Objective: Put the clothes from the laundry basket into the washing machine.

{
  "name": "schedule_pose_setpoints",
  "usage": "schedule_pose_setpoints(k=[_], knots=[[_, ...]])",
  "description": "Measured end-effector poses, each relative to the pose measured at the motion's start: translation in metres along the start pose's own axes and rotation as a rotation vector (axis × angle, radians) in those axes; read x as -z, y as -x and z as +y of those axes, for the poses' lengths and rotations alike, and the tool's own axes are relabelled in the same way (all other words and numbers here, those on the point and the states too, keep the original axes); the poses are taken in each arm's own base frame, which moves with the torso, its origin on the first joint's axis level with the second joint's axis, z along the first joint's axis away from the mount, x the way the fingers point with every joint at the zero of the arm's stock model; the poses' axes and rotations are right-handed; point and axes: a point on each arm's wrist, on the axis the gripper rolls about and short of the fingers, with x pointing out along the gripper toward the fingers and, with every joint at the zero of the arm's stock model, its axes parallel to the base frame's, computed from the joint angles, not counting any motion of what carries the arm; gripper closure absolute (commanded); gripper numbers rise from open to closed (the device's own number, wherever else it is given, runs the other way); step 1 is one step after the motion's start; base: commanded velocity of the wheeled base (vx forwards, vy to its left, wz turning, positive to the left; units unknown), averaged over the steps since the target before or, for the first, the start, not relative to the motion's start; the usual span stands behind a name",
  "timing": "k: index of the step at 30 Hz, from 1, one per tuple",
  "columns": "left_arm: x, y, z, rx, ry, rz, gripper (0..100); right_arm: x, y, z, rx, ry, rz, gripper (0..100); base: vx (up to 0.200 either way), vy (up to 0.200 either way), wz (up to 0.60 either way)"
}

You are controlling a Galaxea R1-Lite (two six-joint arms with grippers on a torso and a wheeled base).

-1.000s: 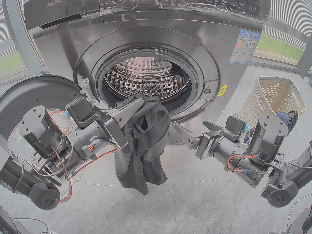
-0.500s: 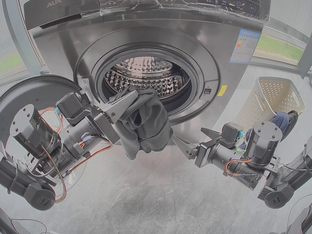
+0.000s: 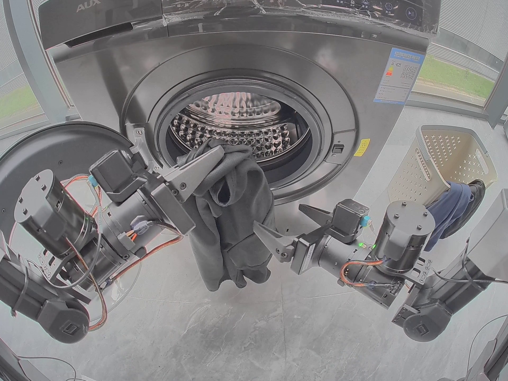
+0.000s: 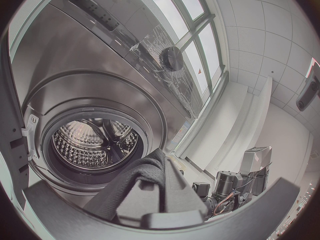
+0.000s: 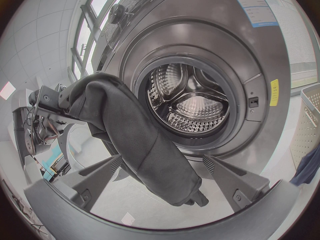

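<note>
Dark garment (image 3: pixel 233 218) is hanging lengthwise downward from the left claw (image 3: pixel 211 161), which is clamping its top just outside the washing machine (image 3: pixel 349 75) opening. The right claw (image 3: pixel 278 216), fingers apart, is hovering beside the cloth's lower half.

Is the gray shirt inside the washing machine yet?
Not yet. The gray garment hangs from the left gripper in front of the washing machine's open drum, dangling above the floor.
</note>
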Motion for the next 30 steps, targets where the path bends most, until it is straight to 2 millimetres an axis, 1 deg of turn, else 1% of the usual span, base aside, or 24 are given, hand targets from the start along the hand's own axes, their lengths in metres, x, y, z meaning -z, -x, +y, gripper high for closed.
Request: schedule_pose_setpoints(k=[4, 10, 19, 29, 30], knots=[[0.001, 0.001, 0.000, 0.000, -0.001, 0.003, 100, 0.003, -0.009, 0.000, -0.008, 0.007, -0.008, 0, 0.000, 0.000, 0.00], [0.000, 0.002, -0.001, 0.002, -0.001, 0.004, 100, 0.008, -0.026, -0.005, 0.001, 0.021, -0.021, 0, 0.000, 0.000, 0.00], [-0.002, 0.004, -0.003, 0.007, -0.002, 0.001, 100, 0.014, -0.053, -0.009, 0.004, 0.024, -0.061, 0, 0.000, 0.000, 0.00], [-0.001, 0.004, -0.003, 0.006, -0.001, 0.004, 100, 0.019, -0.061, -0.006, -0.026, 0.030, -0.078, 0, 0.000, 0.000, 0.00], [-0.001, 0.004, -0.003, 0.006, -0.002, 0.003, 100, 0.019, -0.061, -0.006, -0.027, 0.030, -0.081, 100, 0.000, 0.000, 0.00]])
